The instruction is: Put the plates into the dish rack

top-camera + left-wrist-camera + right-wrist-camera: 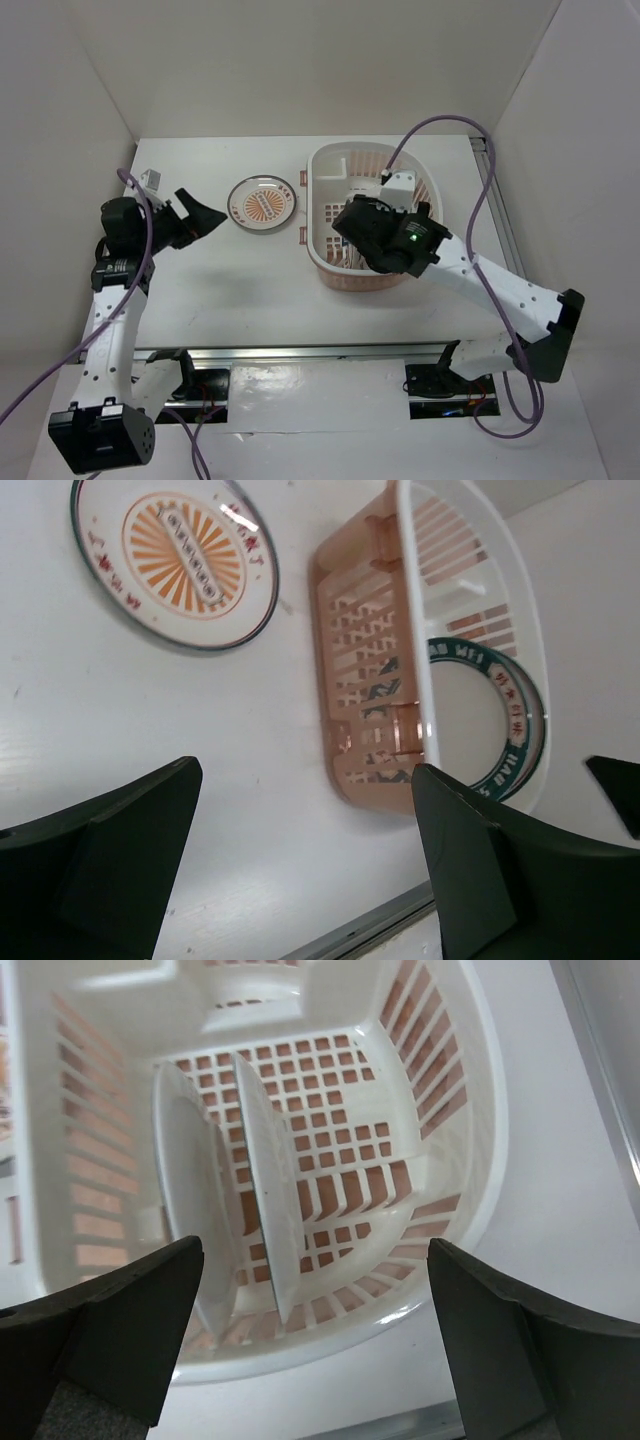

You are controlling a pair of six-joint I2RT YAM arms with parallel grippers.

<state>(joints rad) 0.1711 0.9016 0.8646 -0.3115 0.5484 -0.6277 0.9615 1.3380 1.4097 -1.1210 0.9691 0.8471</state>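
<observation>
Top view: dish rack (330, 165) sits on the desk (230, 290) at approx 2 o'clock from desk centre. One orange-pattern plate (262, 203) lies flat, face up, on the desk at the rack's 9 o'clock. It is just beside the rack's side handle; contact can't be told.

R hand (315, 1290) hangs over the near part of the rack, pointing in. Its wrist view shows the fingers (120, 1330) spread fully wide w/ nothing between them, so no grip on anything. Below it two plates (268, 1200) stand on edge inside the rack, side by side and close together, in the 9 o'clock half of that view, lower edges on the slotted bottom. Whether they touch each other: can't tell.

L hand (205, 208) is over bare desk at the flat plate's 8–9 o'clock, near but apart, tips aimed twd the plate. Fingers wide open, empty.

L wrist view: flat plate at 11 o'clock of frame, the rack's pink slatted wall at 1 o'clock. Thru the rack shows a teal-rim plate (515, 730) w/ lettering, upright inside.
</observation>
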